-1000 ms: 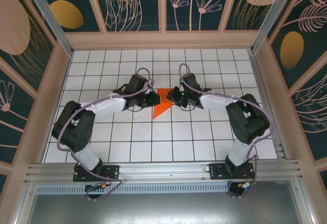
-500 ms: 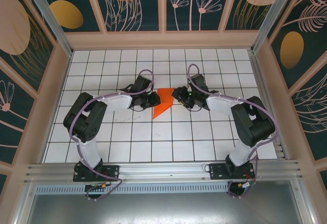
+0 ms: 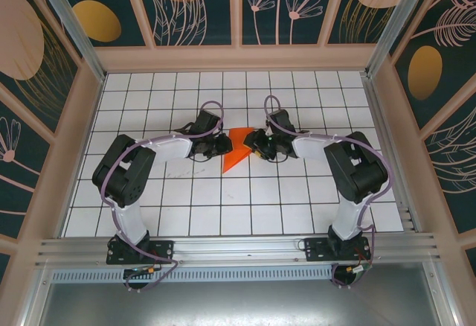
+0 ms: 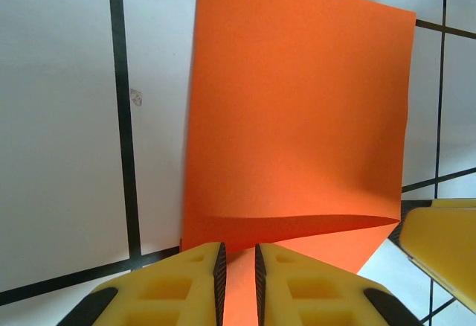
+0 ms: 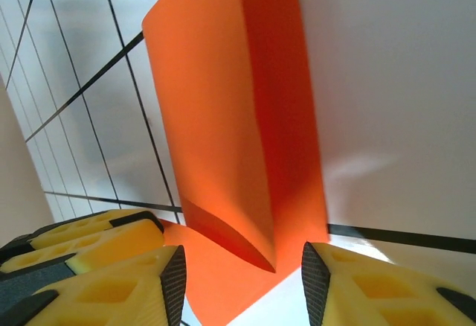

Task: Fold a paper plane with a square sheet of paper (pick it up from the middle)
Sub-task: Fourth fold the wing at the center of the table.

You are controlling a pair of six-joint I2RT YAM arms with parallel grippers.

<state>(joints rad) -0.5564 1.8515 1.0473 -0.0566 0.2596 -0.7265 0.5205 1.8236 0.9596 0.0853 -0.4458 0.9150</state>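
The folded sheet of paper [image 3: 235, 151] lies near the middle of the table [image 3: 223, 207], slightly toward the far edge. Bare tiles surround it and every edge is well apart. Its long axis runs far to near, with the broad end toward the far edge and the narrow tip slanting toward the near-left corner. The left gripper [image 3: 223, 145] sits at its left side, part open at the sheet's edge [image 4: 239, 250]. The right gripper [image 3: 253, 146] is at its right side, fingers part open and closing, straddling a raised fold [image 5: 242, 255].
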